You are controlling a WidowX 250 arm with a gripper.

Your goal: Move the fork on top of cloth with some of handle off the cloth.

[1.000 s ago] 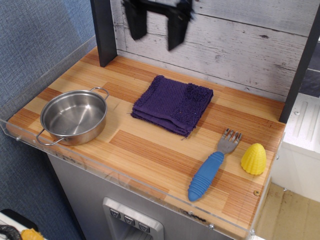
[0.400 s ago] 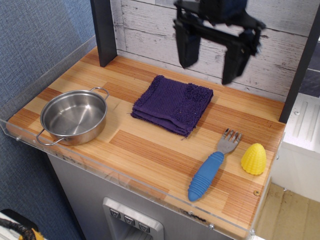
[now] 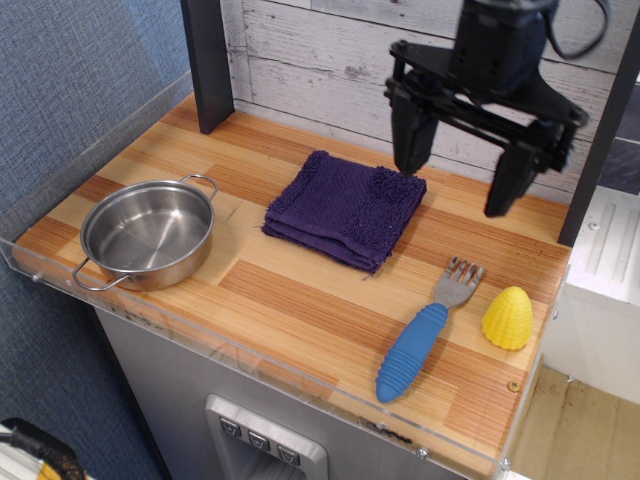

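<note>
A striped wooden counter (image 3: 300, 290) with a clear plastic rim sits before a whitewashed plank wall (image 3: 320, 50). At upper right the black gripper (image 3: 458, 184) hangs in the air, jaws spread wide, holding nothing. The fork (image 3: 425, 330) lies at lower right, blue handle (image 3: 411, 352) toward the front edge, apart from the purple cloth (image 3: 345, 208) at centre.

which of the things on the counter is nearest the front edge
The pot: its near handle reaches closest to the front edge, past the fork and yellow toy.
</note>
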